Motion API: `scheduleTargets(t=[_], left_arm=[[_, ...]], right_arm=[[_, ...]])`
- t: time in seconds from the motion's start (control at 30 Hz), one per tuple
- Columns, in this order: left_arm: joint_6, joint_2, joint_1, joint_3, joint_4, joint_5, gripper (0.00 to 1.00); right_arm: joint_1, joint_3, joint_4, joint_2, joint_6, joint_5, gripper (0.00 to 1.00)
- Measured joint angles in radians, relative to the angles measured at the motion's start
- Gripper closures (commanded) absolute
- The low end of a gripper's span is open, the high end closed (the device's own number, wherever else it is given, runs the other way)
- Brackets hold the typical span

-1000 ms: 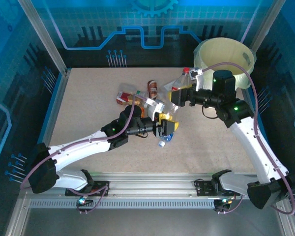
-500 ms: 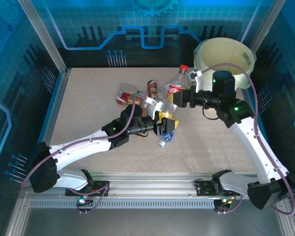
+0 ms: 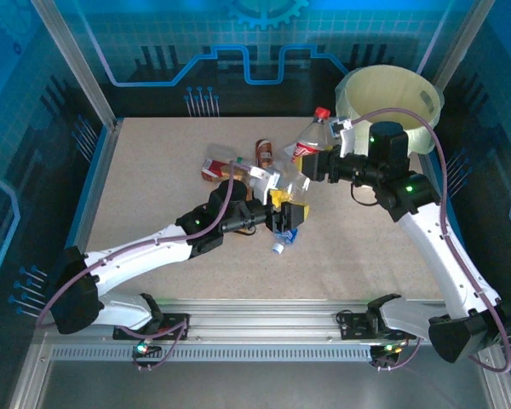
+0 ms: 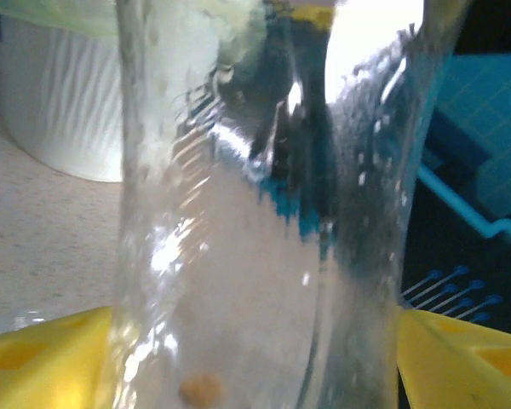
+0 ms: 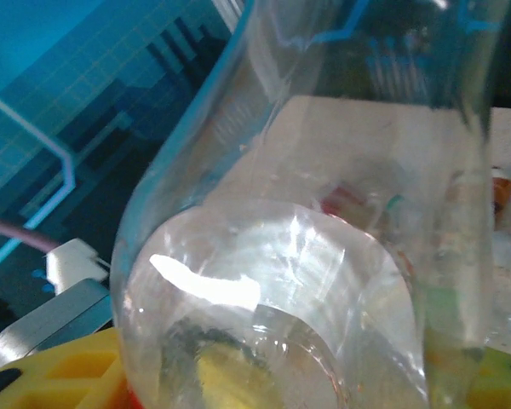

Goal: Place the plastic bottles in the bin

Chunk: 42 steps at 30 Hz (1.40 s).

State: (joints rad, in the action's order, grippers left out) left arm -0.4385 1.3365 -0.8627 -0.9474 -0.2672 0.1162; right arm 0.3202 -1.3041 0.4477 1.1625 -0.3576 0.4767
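A clear plastic bottle [image 3: 309, 141] with a red cap and red label hangs tilted above the table, just left of the bin [image 3: 390, 100]. My right gripper [image 3: 312, 164] is shut on its body. In the right wrist view the same bottle [image 5: 324, 213] sits between the yellow fingers [image 5: 51, 375]. My left gripper [image 3: 283, 207] is just below its base with the jaws spread wide. The bottle [image 4: 255, 213] stands between those yellow fingers [image 4: 43, 358]. A white-capped bottle [image 3: 283, 240] lies under the left gripper.
More bottles lie on the table left of the grippers: a brown one [image 3: 265, 153] and one with a red and orange label [image 3: 217, 166]. The bin's white wall [image 4: 60, 111] shows behind the held bottle. Blue enclosure walls ring the table.
The right gripper closed on the red-capped bottle. The left gripper's jaws spread apart. The white-capped bottle shifted a little on the table.
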Motion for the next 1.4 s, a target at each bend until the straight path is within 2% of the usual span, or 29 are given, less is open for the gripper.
scheduleTargets(t=[0.07,0.27,0.57,0.8,1.1,1.4], left_arm=[[0.001,0.000,0.002,0.000,0.013,-0.024,0.01],[0.024,-0.071,0.006,0.037,0.031,-0.090,0.01],[0.030,-0.296,0.022,0.182,0.070,-0.242,0.01],[0.029,-0.418,0.023,0.256,0.114,-0.335,0.01],[0.025,-0.455,0.023,0.298,0.139,-0.375,0.01],[0.025,-0.452,0.023,0.300,0.143,-0.382,0.01]], right_arm=[[0.000,-0.003,-0.004,0.001,0.012,-0.039,0.62],[-0.021,-0.117,0.024,0.034,0.076,-0.220,0.67],[-0.157,-0.381,0.044,0.142,0.197,-0.458,0.66],[-0.232,-0.503,-0.013,0.254,0.236,-0.620,0.65],[-0.277,-0.451,-0.176,0.328,0.257,-0.826,0.62],[-0.305,-0.391,-0.163,0.402,0.324,-0.884,0.60]])
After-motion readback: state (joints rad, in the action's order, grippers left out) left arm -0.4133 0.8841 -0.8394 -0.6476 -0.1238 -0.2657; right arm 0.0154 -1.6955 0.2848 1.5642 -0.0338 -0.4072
